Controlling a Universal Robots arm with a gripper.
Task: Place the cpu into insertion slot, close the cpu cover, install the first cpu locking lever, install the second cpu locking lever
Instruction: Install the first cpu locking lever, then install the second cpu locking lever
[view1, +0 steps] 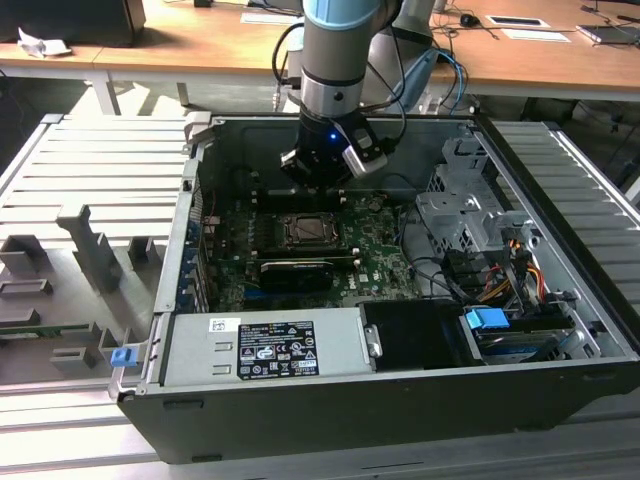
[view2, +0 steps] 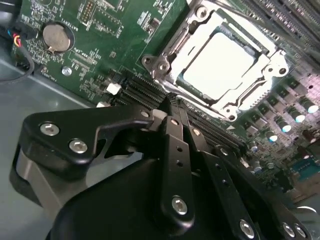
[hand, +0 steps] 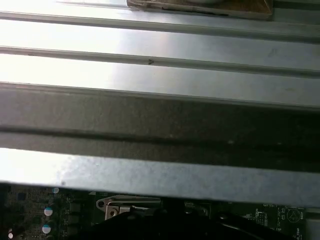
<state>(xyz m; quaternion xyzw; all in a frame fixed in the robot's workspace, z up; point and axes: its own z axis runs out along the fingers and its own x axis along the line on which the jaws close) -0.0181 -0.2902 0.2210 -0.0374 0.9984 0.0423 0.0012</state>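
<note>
Open computer case (view1: 560, 330) lying on a ribbed metal table (view1: 80, 170), with the arm (view1: 340, 60) reaching down into it. Exterior view: the gripper (view1: 318, 180) hangs just above the green board (view1: 375, 255), beside the far edge of the slot (view1: 306, 232); a long black card (view1: 296, 271) lies on the near side of the slot, and a grey power supply (view1: 265, 345) sits at the front of the case. Second wrist view: the fingers (view2: 172, 112) meet at their tips with nothing between them, so the claw is clenched and empty. Just beyond the tips, the cpu (view2: 220, 62) sits in the slot (view2: 272, 60), its pale face showing through the window of the cover (view2: 197, 45), which lies flat over it; a coin cell (view2: 56, 37) is visible on the board nearby. First wrist view: the case wall (hand: 160, 130) and table ribs, with a strip of board (hand: 30, 210) at one edge.
</note>
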